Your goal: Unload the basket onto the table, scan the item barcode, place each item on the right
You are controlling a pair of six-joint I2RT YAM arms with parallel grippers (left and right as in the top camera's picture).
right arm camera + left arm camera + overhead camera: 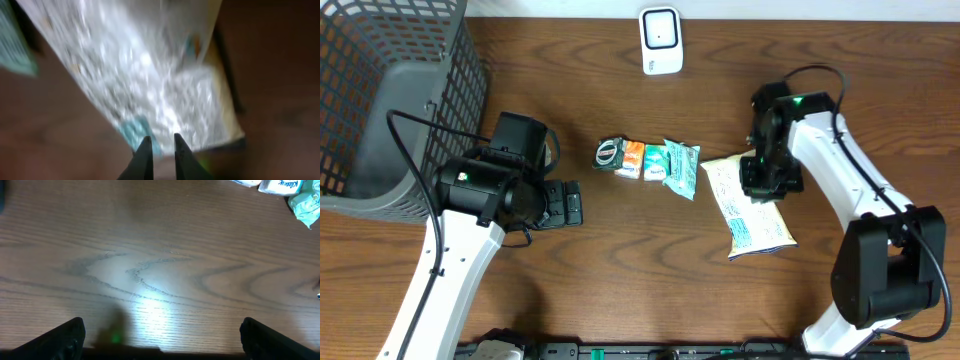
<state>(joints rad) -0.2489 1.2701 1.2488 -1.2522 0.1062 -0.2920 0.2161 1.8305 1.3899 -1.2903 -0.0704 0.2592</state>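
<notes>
Toward the right edge of the bench (620, 290), a white snack bag (752, 218) is lying flat, well apart from the white scanner (660, 40) standing at the middle of the far edge, so the scan is looking not yet done. The right pincer (161, 145) is hovering at the bag's far end, its fingers showing only a sliver of gap; the blurred wrist view is not telling whether they are nipping the wrapper. Lifting, carrying and presenting the barcode are all, by appearances, remaining. A row of small packets (650, 160) is lying at mid-bench. Near the grey basket (380, 100) at the far-left corner, the left pincer (570, 203) is gaping wide, holding nothing.
</notes>
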